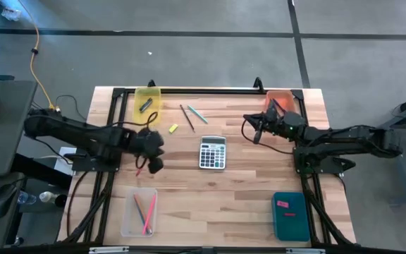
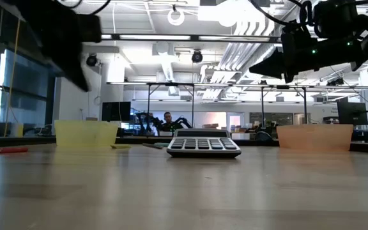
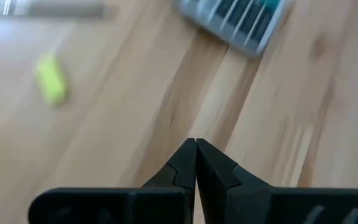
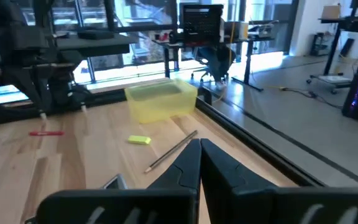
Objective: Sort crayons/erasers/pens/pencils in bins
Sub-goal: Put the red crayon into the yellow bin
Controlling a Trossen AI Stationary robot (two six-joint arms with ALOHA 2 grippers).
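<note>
The pale wooden counter [image 1: 245, 190] carries four bins, one near each corner. The translucent yellow bin [image 1: 147, 98] at the far left holds a short dark stick, hard to identify from above. The translucent orange bin [image 1: 279, 99] at the far right is partly covered by the right arm, so its contents cannot be made out. The clear bin [image 1: 139, 212] at the near left holds a few thin bright sticks, pink and orange among them, probably pencils. The opaque dark teal bin [image 1: 290, 215] at the near right has a small pink block, an eraser [image 1: 283, 204], lying in it.

In the middle sits a grey calculator [image 1: 213, 152]. Beyond it, between the yellow bin and the calculator, lie a slim dark pen [image 1: 187, 118] and a thin green pencil [image 1: 197, 114], close together and both slanted. A small yellow eraser [image 1: 173, 128] lies just left of them. A red crayon [image 4: 46, 132] lies apart near the counter's left edge; in the overhead view the left arm partly hides it.

The left gripper [image 1: 155, 149] hangs over bare wood left of the calculator, its jaws pressed together with nothing between them. The right gripper [image 1: 256, 131] is raised just beside the orange bin, its jaws likewise closed and empty. In the low view both arms are cut off at the top edge.
</note>
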